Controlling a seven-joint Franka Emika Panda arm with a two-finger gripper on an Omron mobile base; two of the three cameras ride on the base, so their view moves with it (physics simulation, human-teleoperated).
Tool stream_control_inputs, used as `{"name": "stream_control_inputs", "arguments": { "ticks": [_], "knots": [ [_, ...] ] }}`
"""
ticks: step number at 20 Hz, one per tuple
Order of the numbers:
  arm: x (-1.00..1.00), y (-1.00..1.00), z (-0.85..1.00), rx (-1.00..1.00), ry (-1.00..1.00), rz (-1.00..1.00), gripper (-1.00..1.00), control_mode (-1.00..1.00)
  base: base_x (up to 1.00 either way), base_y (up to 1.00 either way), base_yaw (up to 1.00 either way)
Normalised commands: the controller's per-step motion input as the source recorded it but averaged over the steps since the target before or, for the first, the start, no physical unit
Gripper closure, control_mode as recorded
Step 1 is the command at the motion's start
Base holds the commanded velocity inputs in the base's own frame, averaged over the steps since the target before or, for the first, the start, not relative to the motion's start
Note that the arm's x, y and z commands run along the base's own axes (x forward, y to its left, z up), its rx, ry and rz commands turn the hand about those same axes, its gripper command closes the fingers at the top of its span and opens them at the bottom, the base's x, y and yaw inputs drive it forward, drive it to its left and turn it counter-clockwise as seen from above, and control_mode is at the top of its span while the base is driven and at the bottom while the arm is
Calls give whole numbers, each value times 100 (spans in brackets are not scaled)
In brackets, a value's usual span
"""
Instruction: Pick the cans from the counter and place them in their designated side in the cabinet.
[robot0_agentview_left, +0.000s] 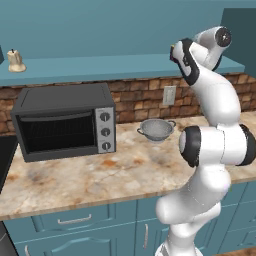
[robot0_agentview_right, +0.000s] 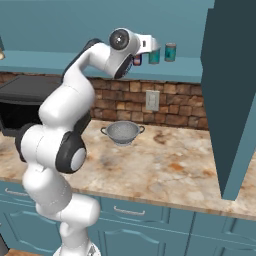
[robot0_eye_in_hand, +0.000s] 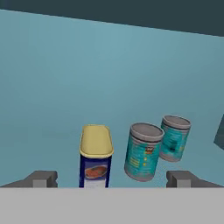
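gripper open at the shelf, three cans standing ahead of it

the two-finger gripper (robot0_eye_in_hand: 112, 179) is spread wide and holds nothing; its two dark fingertips (robot0_eye_in_hand: 41, 178) stand far apart at the bottom of the hand view, with the cans ahead of them. it points along the long teal cabinet shelf (robot0_agentview_right: 190, 67), which fits a placing step judged to be finished or nearly so.

nearest, just ahead and a little left of the gap's middle, stands the dark blue can with the yellow top (robot0_eye_in_hand: 95, 156), upright. to its right, just inside the right fingertip, is a teal can with a silvery top (robot0_eye_in_hand: 142, 151), looking slightly tilted in this rolled view. beyond that one, further right and close beside it, is a second teal can with a silvery top (robot0_eye_in_hand: 175, 138). the teal pair sits together with the blue one apart, likely sorting by kind.

behind them rises the plain teal back wall (robot0_eye_in_hand: 87, 74).

well below the gripper, the mottled beige-and-orange stone counter (robot0_agentview_right: 165, 165) carries a steel colander bowl (robot0_agentview_right: 122, 132) and a dark toaster oven (robot0_agentview_left: 62, 120); no cans are seen on it.
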Motion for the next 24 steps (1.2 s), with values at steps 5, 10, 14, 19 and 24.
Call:
{"name": "stream_control_inputs", "arguments": {
  "ticks": [5, 10, 14, 19, 24],
  "knots": [
    [-80, 7, -2, 0, -11, 0, -100, -100, 0, 0, 0],
    [-78, 19, 0, -1, -8, 0, -100, -100, 0, 0, 0],
    [-75, 20, -3, -2, -7, 0, -100, -100, 0, 0, 0],
    [-72, 16, -4, -2, -6, 0, -100, -100, 0, 0, 0],
    [-69, 12, -2, -1, -2, 0, -100, -100, 0, 0, 0]
  ]
}}
